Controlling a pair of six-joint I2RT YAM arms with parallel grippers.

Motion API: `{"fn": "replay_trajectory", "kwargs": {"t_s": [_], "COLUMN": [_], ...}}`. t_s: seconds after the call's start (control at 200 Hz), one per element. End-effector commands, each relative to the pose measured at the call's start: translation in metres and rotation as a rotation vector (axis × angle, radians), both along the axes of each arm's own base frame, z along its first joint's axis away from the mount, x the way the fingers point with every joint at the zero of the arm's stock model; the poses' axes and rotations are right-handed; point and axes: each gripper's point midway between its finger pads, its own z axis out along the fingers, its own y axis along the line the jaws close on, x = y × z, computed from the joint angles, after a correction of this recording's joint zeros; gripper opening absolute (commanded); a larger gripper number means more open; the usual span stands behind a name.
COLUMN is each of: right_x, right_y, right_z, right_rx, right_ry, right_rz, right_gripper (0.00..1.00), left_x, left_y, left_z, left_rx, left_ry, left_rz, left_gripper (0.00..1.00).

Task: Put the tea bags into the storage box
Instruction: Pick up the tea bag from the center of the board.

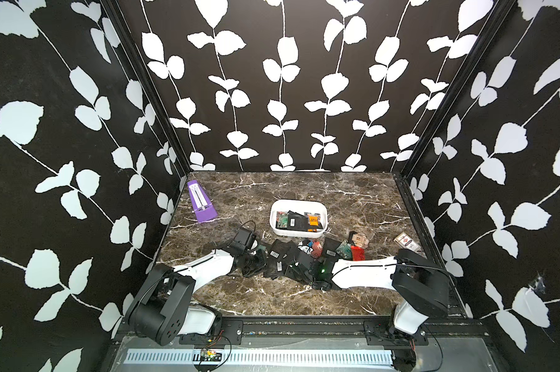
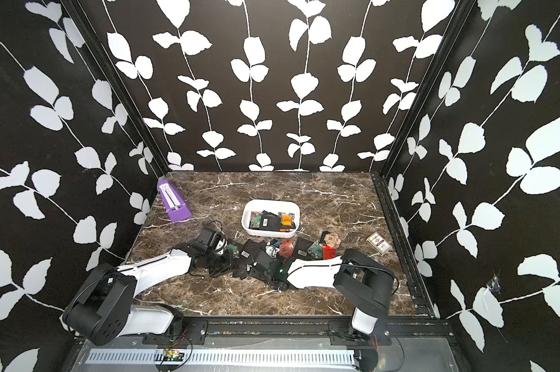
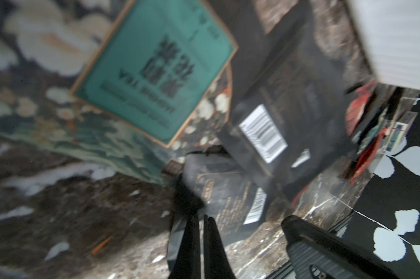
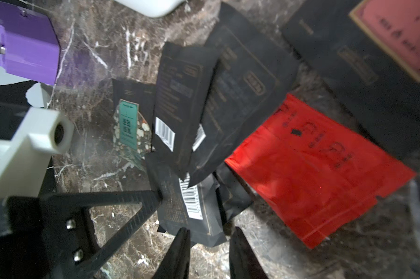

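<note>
The job is at an early stage. Only a handful of tea bags (image 1: 313, 220) lie in the white box (image 1: 298, 202), among them a green one, an orange one and a few black ones, and it has room to spare. Well over a dozen are left on the surface (image 1: 343, 199), in an overlapping band that runs from the left tool across to the right tool's outer side.

The left tool (image 3: 200, 218) is closed, its tips against the corner of a black tea bag (image 4: 192, 205) with a barcode label. Whether that corner is actually pinched I cannot tell. The right tool (image 4: 210, 232) faces the same bag from the opposite side, its jaws apart with the bag's edge between them, not clamped on it. I judge this to be a pick-up in hand, with nearly the whole load to follow.

The box stands ahead of both tools, farther from the arm bases and just past the band of bags. A red tea bag (image 4: 320, 174) lies near the right tool, ahead of it.

The surface is dark brown marble-look with white veins. A purple metronome (image 1: 201, 203) stands far ahead of the left tool, off to its left in the corner. A white-and-red card pack (image 1: 407, 242) lies out to the right tool's right, near the surface's edge — neither belongs in the box. The walls (image 1: 79, 128) on three sides are black with big white leaves on vines, and a black rail (image 1: 304, 325) runs along the front where the arms are mounted.
</note>
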Motion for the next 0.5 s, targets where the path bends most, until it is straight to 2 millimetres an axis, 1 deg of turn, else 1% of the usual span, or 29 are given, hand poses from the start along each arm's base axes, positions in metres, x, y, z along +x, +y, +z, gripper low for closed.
{"fn": "replay_trajectory", "kwargs": {"t_s": [0.0, 0.25, 0.495], "right_x": [0.001, 0.000, 0.000], "right_y": [0.005, 0.008, 0.010], "right_z": [-0.002, -0.006, -0.012], "right_rx": [0.012, 0.006, -0.006], "right_ry": [0.002, 0.010, 0.021], "right_rz": [-0.001, 0.007, 0.016], "right_gripper": [0.30, 0.30, 0.30], "left_x": [-0.008, -0.020, -0.026], "left_y": [0.005, 0.015, 0.020], "left_z": [-0.008, -0.022, -0.024], "left_rx": [0.023, 0.057, 0.084], "left_ry": [0.004, 0.036, 0.043], "left_rz": [-0.013, -0.013, -0.024], "left_gripper": [0.00, 0.00, 0.00]}}
